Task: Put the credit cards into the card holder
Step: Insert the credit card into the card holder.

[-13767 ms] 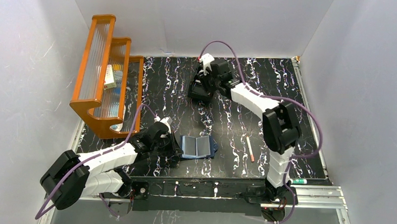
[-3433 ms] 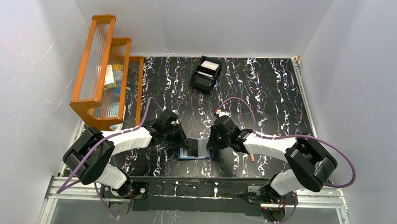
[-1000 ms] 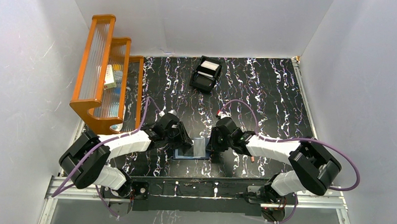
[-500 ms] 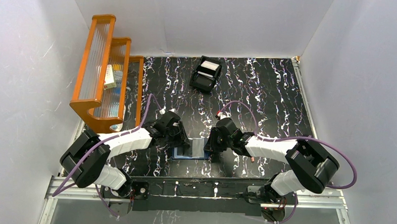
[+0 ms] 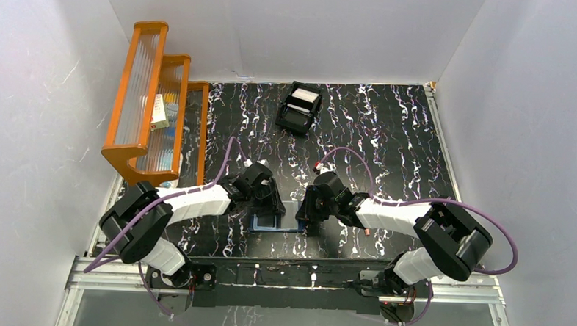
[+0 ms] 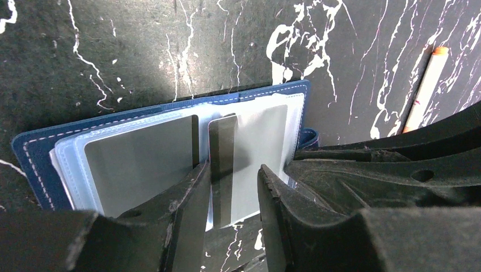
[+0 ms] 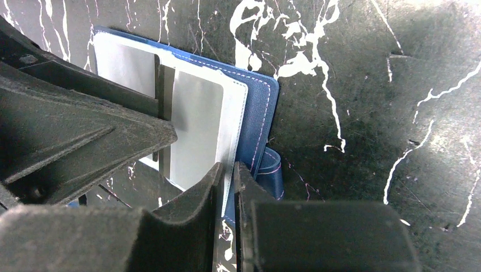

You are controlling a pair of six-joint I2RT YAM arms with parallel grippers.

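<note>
While both arms are bending low over the near middle of the black marbled table (image 5: pixel 390 131), the card holder (image 5: pixel 272 222) is lying open and flat between them, its navy cover down and its clear sleeves (image 6: pixel 295 119) facing up. The left gripper (image 6: pixel 232 166) is hanging over the fold with its jaws standing partly apart, one finger on either side of a dark strip (image 6: pixel 222 153) running along the middle of the sleeves; I cannot tell whether it is actually holding anything. The right gripper (image 7: pixel 228 165) is sitting at the card holder's right edge, its fingers drawn almost together with the edge of the sleeves pinched between them, just beside the small snap tab (image 7: pixel 272 170). Two pale grey credit cards (image 6: pixel 136 153) are showing through the sleeves, one on each side of the fold; white cards (image 5: pixel 304 99) are lying in the black box (image 5: pixel 291 119) at the far middle of the table, well apart from both grippers. A thin pale stick (image 6: pixel 425 88) is lying on the table to the right of the card holder, not touching it; an orange rack (image 5: pixel 145 90) is standing at the far left against the wall.
</note>
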